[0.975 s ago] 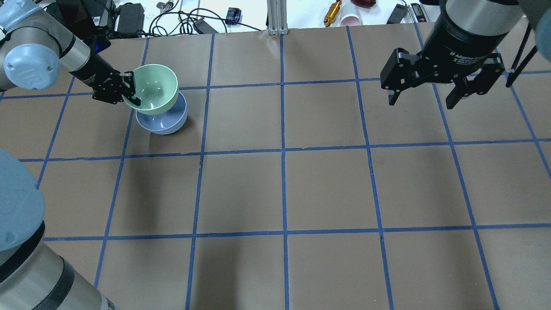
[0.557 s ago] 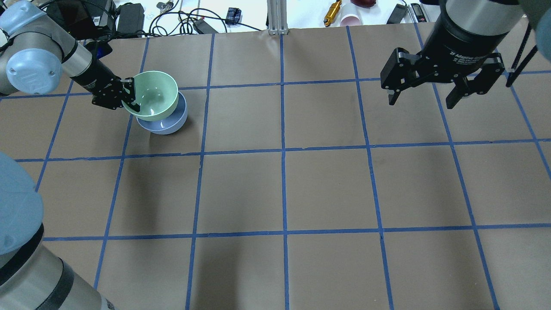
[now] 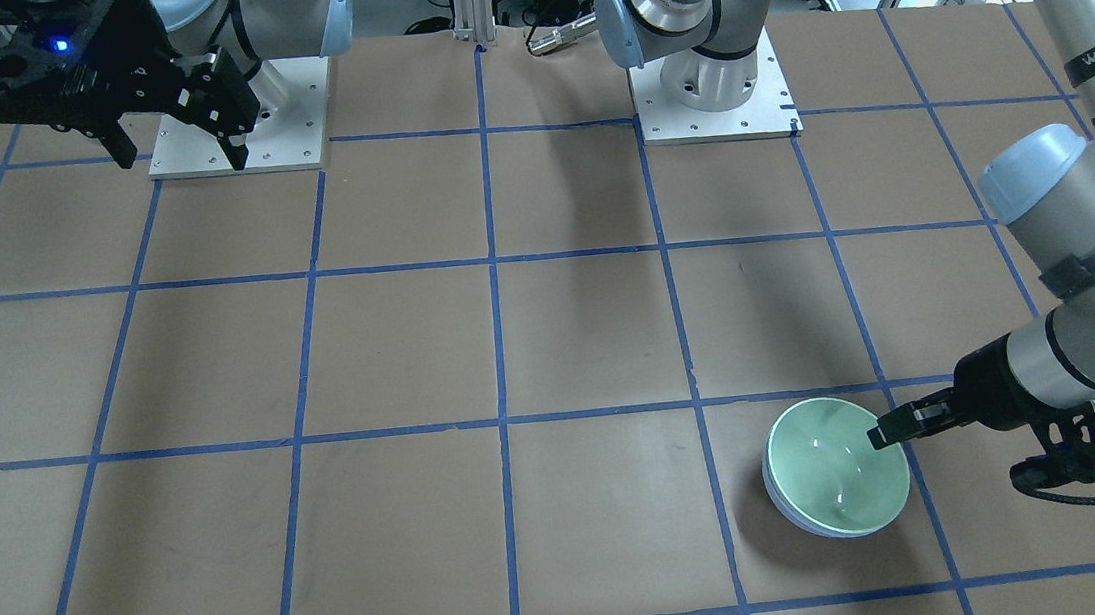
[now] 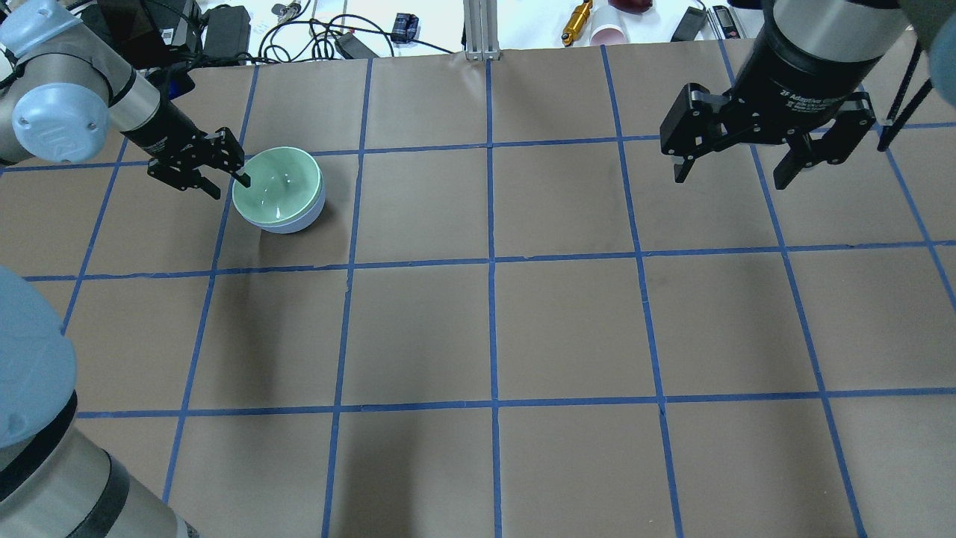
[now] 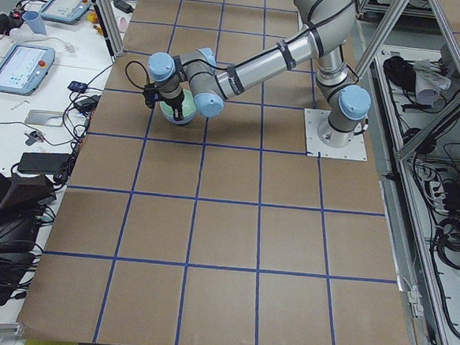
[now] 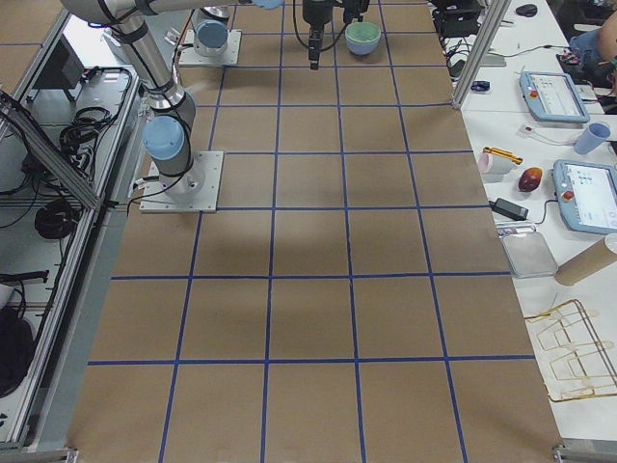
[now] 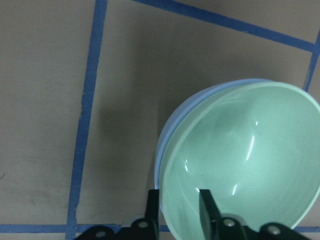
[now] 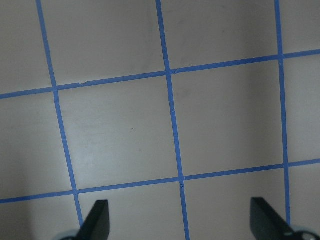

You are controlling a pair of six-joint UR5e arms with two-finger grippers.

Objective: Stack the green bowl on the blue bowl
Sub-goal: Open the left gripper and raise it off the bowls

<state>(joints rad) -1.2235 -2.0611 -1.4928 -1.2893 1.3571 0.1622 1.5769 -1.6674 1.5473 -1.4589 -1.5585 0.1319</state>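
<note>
Bright, even light (soft shadows)

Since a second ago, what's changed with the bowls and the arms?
The green bowl came down from its tilted hold and now sits nested in the blue bowl. The left gripper opened, letting go; its fingers straddle the rim. The blue bowl and the open right gripper stayed put.

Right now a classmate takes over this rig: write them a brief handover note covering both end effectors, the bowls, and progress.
left end effector: open, fingers straddling the rim of the green bowl.
right end effector: open, empty, above the table.
The green bowl sits nested in the blue bowl.
Done: the stack.
To do: likely just lift the left end effector clear without nudging the rim.
</note>
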